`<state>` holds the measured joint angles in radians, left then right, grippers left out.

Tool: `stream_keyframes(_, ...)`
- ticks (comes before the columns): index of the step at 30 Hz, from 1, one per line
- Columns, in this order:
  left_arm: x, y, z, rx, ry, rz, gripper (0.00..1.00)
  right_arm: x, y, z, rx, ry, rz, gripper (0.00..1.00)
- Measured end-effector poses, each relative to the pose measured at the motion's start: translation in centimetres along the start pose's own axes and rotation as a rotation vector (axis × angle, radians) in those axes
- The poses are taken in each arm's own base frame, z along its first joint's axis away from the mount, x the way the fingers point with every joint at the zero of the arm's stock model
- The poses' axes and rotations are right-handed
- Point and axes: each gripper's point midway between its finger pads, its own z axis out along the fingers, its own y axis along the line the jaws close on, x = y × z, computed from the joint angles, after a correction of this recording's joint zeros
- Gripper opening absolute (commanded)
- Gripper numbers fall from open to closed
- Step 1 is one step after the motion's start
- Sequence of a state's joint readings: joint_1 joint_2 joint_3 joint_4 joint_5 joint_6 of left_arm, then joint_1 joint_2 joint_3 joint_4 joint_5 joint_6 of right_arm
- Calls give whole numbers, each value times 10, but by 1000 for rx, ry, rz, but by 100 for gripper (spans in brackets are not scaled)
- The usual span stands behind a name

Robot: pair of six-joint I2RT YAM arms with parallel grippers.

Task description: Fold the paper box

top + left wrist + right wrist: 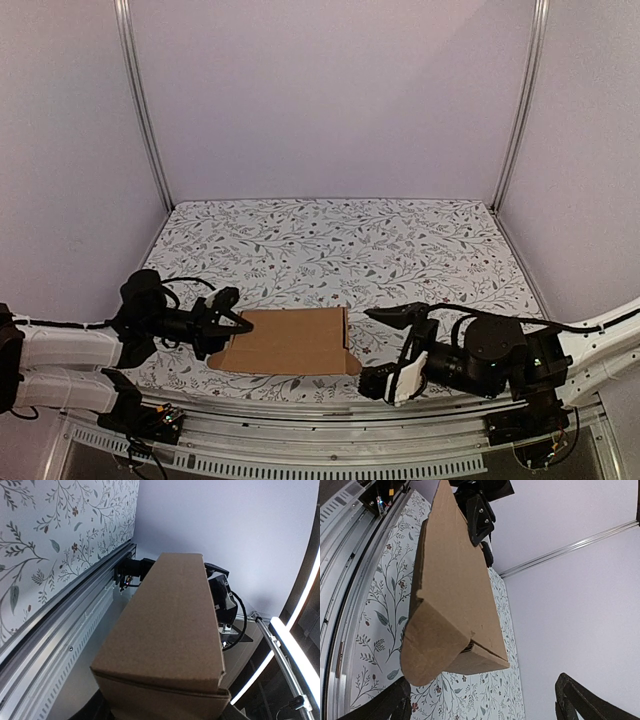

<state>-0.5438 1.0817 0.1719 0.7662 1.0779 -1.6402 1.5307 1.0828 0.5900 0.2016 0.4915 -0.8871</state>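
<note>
Floral cloth [350, 230] covers the table, pale lilac walls [330, 90] close it in, and a metal post [140, 100] stands in the corner left of the box, with its twin [520, 100] in the corner to the right. A silver rail [330, 420] runs along the near side of the box. Over to the left gripper [222, 318]: it reaches in from the box's left, jaws partway apart and clamped on the left end of the box [290, 340]. From its own wrist camera the brown box [170, 630] fills the view, stretching straight away from the fingers. The box is a flat oblong carton, plain cardboard, held lengthwise left to right at the near edge of the cloth. It hangs above the cloth. Now the right gripper [368, 348]: it sits just off the box's right end, jaws spread wide, holding nothing and touching nothing. Its wrist view shows both dark fingers [385, 705] low in the frame and the box [455, 590] ahead of the gap between them. A rounded flap [430, 645] on the box's right end faces that gripper, and the left gripper [477, 515] pinches the far end.
</note>
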Motion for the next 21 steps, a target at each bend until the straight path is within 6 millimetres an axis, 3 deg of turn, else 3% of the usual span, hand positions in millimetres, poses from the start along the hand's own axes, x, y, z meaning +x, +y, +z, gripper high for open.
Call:
stream_keyframes(7,7,-8,0,4,32,34,4,-20,-18,-4,63,-92,19,99)
stream_keyframes(21,14,-3,-1,-16,56,13,3,-14,4,10,25,-73,-24,99)
